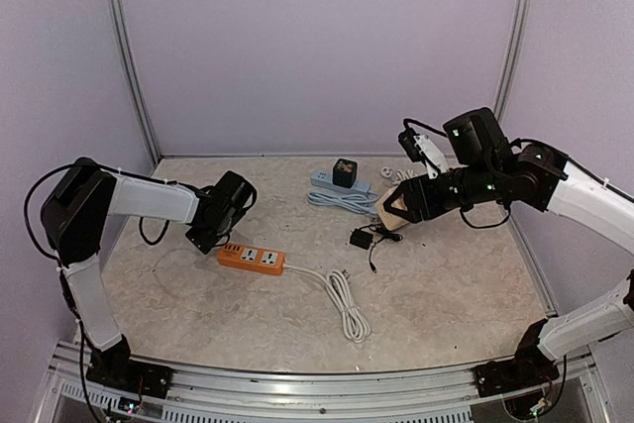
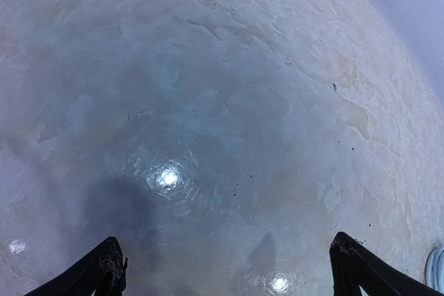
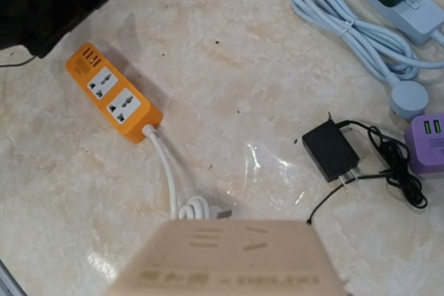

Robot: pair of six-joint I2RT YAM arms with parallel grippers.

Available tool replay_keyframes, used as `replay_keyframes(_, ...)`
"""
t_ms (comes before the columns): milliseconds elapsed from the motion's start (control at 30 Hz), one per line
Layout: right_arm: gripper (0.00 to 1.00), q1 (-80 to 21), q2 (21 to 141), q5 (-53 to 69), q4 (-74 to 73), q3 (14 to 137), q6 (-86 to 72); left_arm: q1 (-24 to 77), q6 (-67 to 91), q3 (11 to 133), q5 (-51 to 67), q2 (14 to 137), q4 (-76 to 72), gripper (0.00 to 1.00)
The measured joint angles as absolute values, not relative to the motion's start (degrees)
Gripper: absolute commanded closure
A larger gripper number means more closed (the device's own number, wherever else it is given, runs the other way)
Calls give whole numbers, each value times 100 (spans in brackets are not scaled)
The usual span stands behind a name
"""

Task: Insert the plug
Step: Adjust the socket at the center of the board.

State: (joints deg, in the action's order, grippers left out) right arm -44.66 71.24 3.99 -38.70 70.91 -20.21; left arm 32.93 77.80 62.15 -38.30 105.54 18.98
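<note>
My right gripper point(image 1: 404, 205) is shut on a beige socket block point(image 1: 393, 209) and holds it above the table. The block fills the bottom of the right wrist view point(image 3: 229, 258) and hides the fingers. A black adapter plug point(image 3: 331, 150) with two prongs and a thin black cord lies on the table just beyond it, also in the top view point(image 1: 362, 238). An orange power strip point(image 1: 252, 259) lies at centre left, also in the right wrist view point(image 3: 114, 95). My left gripper point(image 1: 210, 233) hovers beside its left end, open and empty, with only bare table between its fingertips point(image 2: 104, 272).
The orange strip's white cable point(image 1: 342, 299) ends in a white plug point(image 3: 205, 207). A pale blue power strip point(image 1: 332, 185) with a dark green cube point(image 1: 345, 173) and coiled cable point(image 3: 347, 22) lies at the back. A purple cube adapter point(image 3: 427, 145) sits at the right.
</note>
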Motion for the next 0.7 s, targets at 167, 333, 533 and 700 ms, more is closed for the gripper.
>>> replay_keyframes(167, 100, -4466, 7124, 390, -3872, 7091, -2021, 3323, 7828, 6392, -3747, 10899, 1962, 1)
replay_keyframes(333, 100, -4466, 7124, 388, -3870, 7091, -2018, 3463, 7846, 6392, -3662, 10936, 1973, 1)
replay_keyframes(533, 100, -4466, 7124, 384, -3868, 7091, -2008, 3859, 7572, 6270, -3686, 10936, 1546, 1)
replay_keyframes(700, 100, -4466, 7124, 381, -3870, 7091, -1994, 4036, 7282, 5861, -3605, 10914, 722, 2)
